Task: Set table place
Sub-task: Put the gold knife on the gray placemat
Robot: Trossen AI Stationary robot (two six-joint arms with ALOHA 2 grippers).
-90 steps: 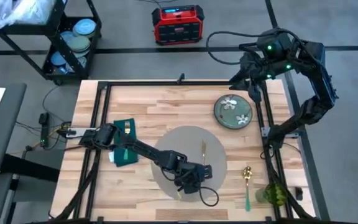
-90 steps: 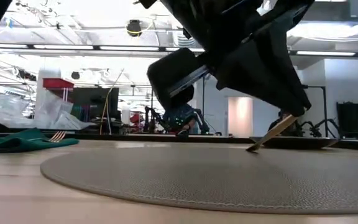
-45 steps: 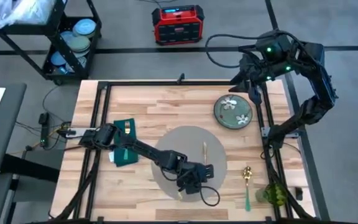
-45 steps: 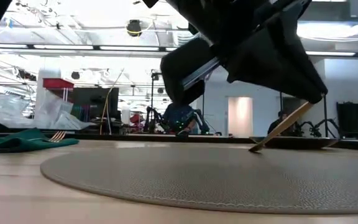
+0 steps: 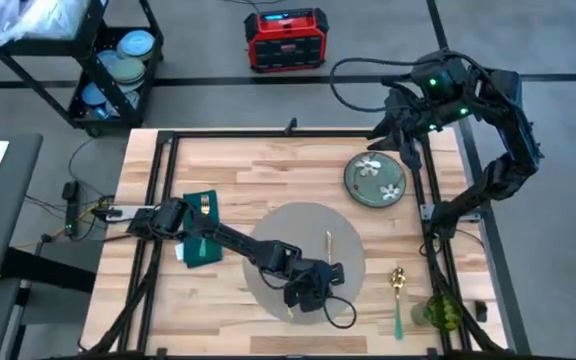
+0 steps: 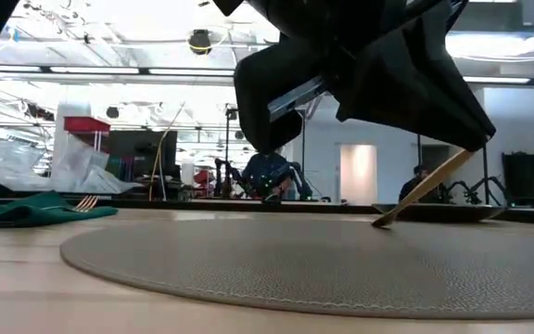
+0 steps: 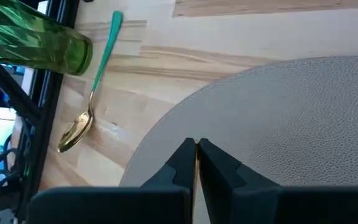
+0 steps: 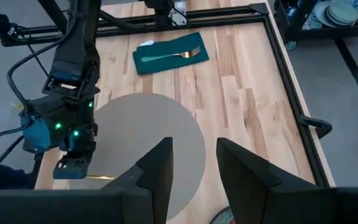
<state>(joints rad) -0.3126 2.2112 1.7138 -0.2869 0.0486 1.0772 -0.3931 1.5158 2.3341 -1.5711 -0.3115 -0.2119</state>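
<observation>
In the left wrist view the fingers of the left gripper (image 7: 196,163) are seen pressed almost together on a thin gold utensil (image 5: 328,243), most likely a knife, held by one end. In the low view the utensil slopes down from the gripper, and its free tip rests on the place (image 6: 276,264) at centre right of the frame. In the high view its long axis runs nearly straight up and down the frame, the free end pointing toward the upper edge, the held end under the gripper just below centre.

The place lies at the centre of the table (image 5: 268,165), with the utensil over its right part. A knife belongs beside the place, so the step in hand is judged to be the carrying of this utensil to its spot. The next move would call for a small lift, a shift toward the bare wood at right, and a level lay-down before release.

The right gripper (image 8: 191,163) is held with its fingers apart and empty, at the upper right of the high view, above the flowered plate (image 5: 378,180).
</observation>
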